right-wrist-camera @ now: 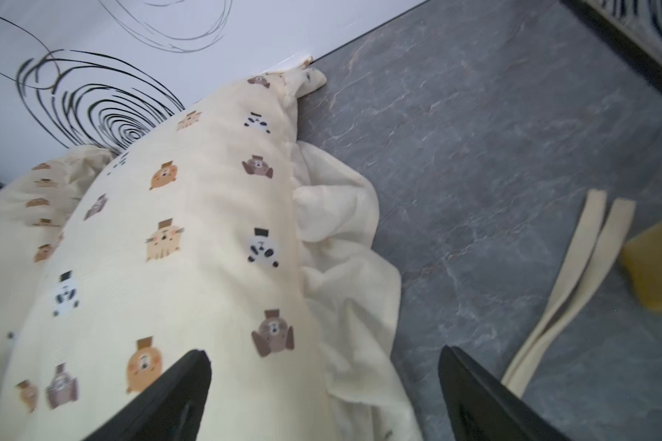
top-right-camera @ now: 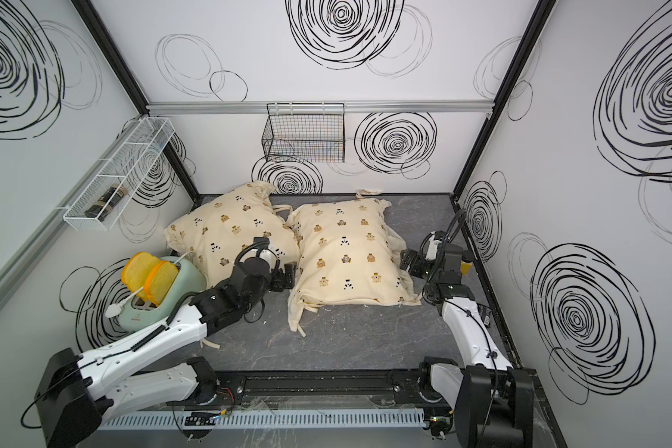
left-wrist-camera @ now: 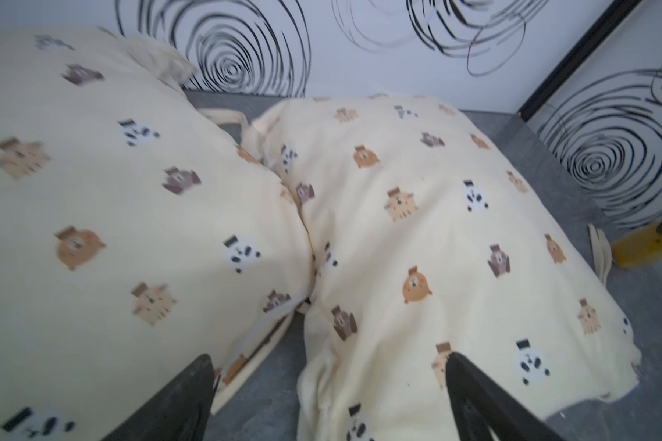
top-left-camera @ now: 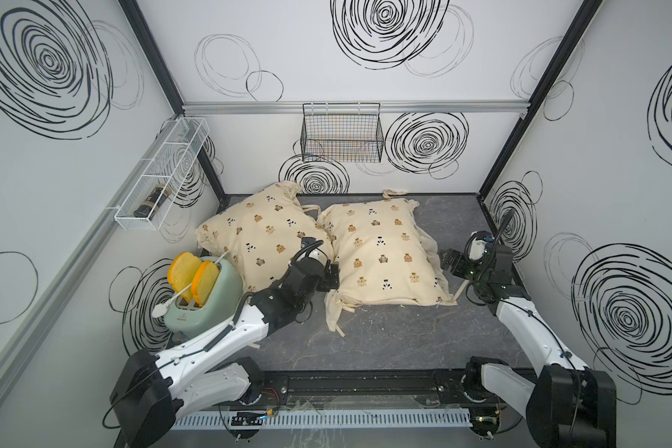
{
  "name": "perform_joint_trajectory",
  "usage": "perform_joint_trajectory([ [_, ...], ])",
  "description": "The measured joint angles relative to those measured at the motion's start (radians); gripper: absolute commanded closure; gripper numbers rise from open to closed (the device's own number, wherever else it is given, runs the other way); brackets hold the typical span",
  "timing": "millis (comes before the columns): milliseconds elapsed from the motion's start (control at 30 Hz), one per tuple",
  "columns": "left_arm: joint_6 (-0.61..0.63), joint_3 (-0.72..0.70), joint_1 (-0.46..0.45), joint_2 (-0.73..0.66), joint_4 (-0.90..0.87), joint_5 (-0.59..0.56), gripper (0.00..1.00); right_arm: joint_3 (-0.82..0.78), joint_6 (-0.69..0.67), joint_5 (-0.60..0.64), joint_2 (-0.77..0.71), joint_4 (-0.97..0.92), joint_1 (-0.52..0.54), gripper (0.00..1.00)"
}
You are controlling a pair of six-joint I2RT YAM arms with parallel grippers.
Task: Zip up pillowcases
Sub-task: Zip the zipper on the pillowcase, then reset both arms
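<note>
So the left pillowcase point(top-left-camera: 257, 229) and the right pillowcase point(top-left-camera: 381, 248) are lying side by side toward the back of the grey table point(top-left-camera: 365, 341), touching along their inner edges. The left gripper point(top-left-camera: 333, 276) is hovering near where they're meeting, fingers spread wide, gripping nothing. The right gripper point(top-left-camera: 449, 262) is sitting just beside the right pillowcase's outer edge, spread wide too, where plain inner fabric point(right-wrist-camera: 341, 244) is spilling out. A mint toaster point(top-left-camera: 198, 294) is standing beside the left pillowcase.

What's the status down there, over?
Left gripper open, empty, between left pillowcase and right pillowcase. Right gripper open, empty, at its outer edge; inner cloth spills out there. Toaster close beside left arm.
</note>
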Motion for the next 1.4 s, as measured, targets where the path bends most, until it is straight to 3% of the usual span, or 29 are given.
perform_joint_trajectory([
  [233,0.111,-0.165,0.312,-0.075,0.162,-0.079,0.04,-0.044,-0.063,0.177,0.17,0.246,0.013,0.02],
  [433,0.203,-0.306,0.401,-0.069,0.348,-0.129,0.04,-0.15,-0.101,0.265,0.248,0.462,0.031,0.02],
  [667,0.294,-0.449,0.54,0.0,0.675,-0.09,0.04,-0.186,-0.103,0.334,0.291,0.608,0.043,0.02],
  [933,0.354,-0.499,0.58,0.234,1.022,-0.031,0.04,-0.194,-0.122,0.375,0.351,0.762,0.05,0.02],
  [1100,0.356,-0.49,0.605,0.351,1.143,0.0,0.04,-0.257,-0.15,0.369,0.35,0.871,0.068,0.03],
  [1267,0.391,-0.482,0.58,0.401,1.211,0.031,0.04,-0.356,-0.175,0.354,0.372,1.033,0.071,0.02],
  [1400,0.418,-0.489,0.559,0.406,1.281,0.047,0.04,-0.36,-0.174,0.357,0.377,1.049,0.071,0.03],
])
